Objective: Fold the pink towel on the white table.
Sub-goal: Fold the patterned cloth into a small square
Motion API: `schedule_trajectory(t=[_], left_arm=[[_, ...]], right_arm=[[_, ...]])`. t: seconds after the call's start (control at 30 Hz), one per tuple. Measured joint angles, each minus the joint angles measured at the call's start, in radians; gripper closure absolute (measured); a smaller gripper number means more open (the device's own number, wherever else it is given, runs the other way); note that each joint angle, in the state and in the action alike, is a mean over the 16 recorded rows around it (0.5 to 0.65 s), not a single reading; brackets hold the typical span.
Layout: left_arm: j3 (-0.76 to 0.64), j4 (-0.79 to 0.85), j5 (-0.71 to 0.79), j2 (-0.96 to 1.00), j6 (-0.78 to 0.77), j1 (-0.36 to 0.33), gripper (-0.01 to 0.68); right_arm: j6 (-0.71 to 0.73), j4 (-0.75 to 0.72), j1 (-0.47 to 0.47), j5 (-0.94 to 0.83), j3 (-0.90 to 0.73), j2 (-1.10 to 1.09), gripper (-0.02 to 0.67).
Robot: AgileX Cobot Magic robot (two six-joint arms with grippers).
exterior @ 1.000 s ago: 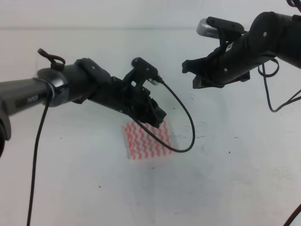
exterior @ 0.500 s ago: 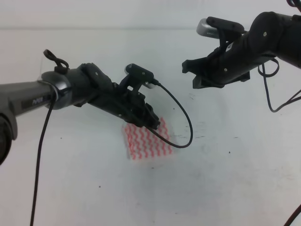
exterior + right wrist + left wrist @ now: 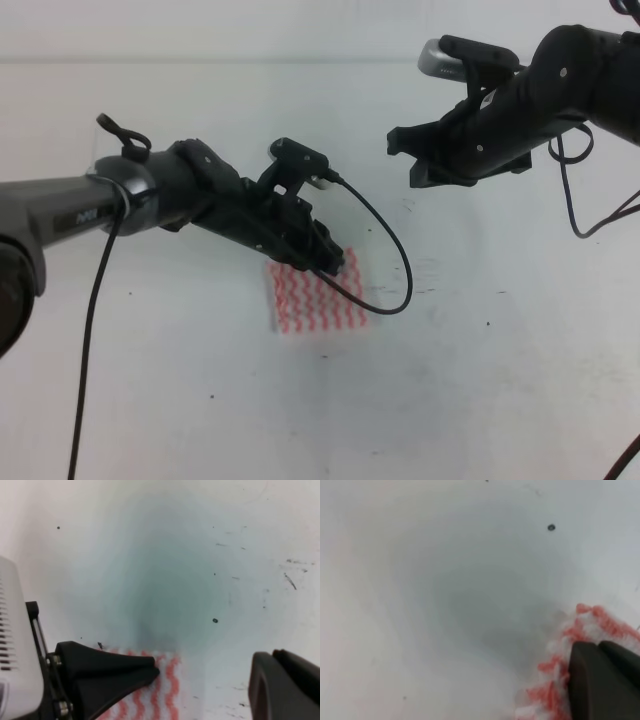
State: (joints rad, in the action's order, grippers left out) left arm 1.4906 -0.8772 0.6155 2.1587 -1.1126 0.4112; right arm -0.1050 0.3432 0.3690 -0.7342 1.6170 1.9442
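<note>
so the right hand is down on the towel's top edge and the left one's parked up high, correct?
Swapped. In the exterior high view the left hand is down at the towel's top edge, and the right hand is parked up high, clear of the cloth. The rest holds.

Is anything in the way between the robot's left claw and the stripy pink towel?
No, nothing visible is. The left gripper is already down at the far edge of the pink towel; its finger lies against the cloth, with only the white table around.
</note>
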Motion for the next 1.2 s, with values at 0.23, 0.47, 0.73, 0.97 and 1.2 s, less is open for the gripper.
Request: schedule_trajectory(t=[0.23, 0.47, 0.73, 0.97, 1.2], left_arm=[[0.000, -0.060, 0.008, 0.005, -0.077, 0.001, 0.678], [0.001, -0.102, 0.018, 0.006, -0.133, 0.002, 0.677], [0.025, -0.115, 0.045, 0.007, -0.151, 0.002, 0.677], [0.066, -0.089, 0.092, -0.014, -0.137, 0.002, 0.678], [0.079, 0.039, 0.113, -0.105, -0.043, 0.002, 0.677]], right_arm=[[0.000, 0.000, 0.000, 0.003, 0.000, -0.001, 0.667], [0.000, 0.000, 0.000, 0.006, 0.000, -0.001, 0.667], [0.000, -0.004, 0.000, 0.005, 0.000, -0.002, 0.667], [0.000, -0.009, 0.000, -0.006, 0.000, -0.007, 0.667], [0.000, -0.031, 0.000, -0.035, 0.000, -0.066, 0.667]])
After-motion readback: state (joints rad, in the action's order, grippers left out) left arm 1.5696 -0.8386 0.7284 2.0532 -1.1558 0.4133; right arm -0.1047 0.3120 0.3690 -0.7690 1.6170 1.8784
